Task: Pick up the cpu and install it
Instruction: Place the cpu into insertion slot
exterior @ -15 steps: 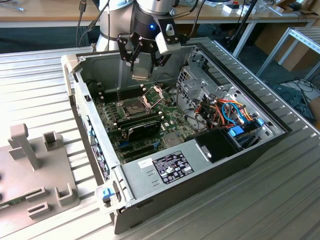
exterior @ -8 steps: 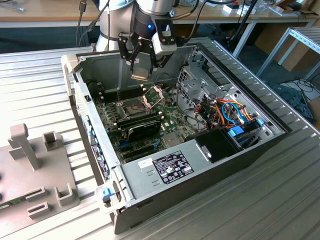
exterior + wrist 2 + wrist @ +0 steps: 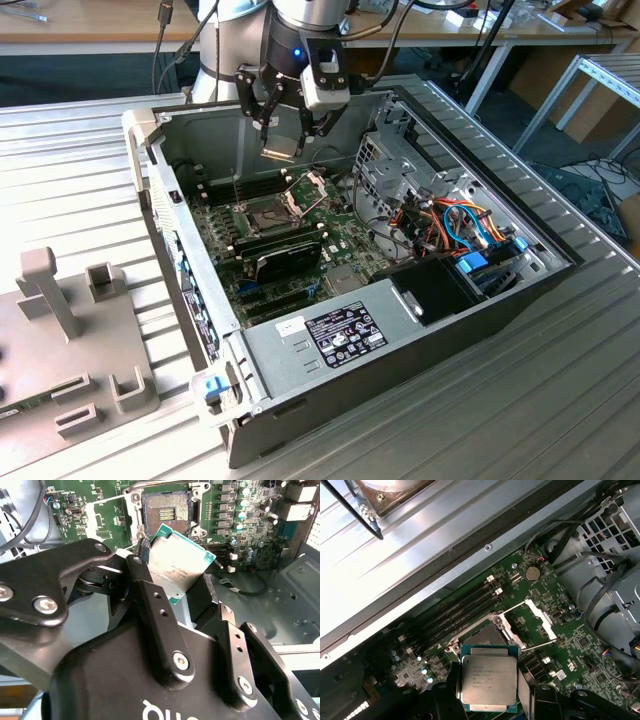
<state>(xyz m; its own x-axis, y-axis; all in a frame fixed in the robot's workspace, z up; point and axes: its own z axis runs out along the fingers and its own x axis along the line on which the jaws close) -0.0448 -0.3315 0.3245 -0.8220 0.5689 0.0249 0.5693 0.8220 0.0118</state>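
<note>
While the gripper (image 3: 284,140) hangs over the motherboard (image 3: 580,645), its fingers (image 3: 150,597) are closed on the cpu (image 3: 487,682) (metal top visible in both wrist views). Below the fingers, not touching, lies the socket (image 3: 166,512), its frame (image 3: 534,622) swung open

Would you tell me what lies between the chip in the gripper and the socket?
Nothing but air: in the exterior view the chip hangs in the gripper above the bare socket, its metal frame swung open aside.
</note>
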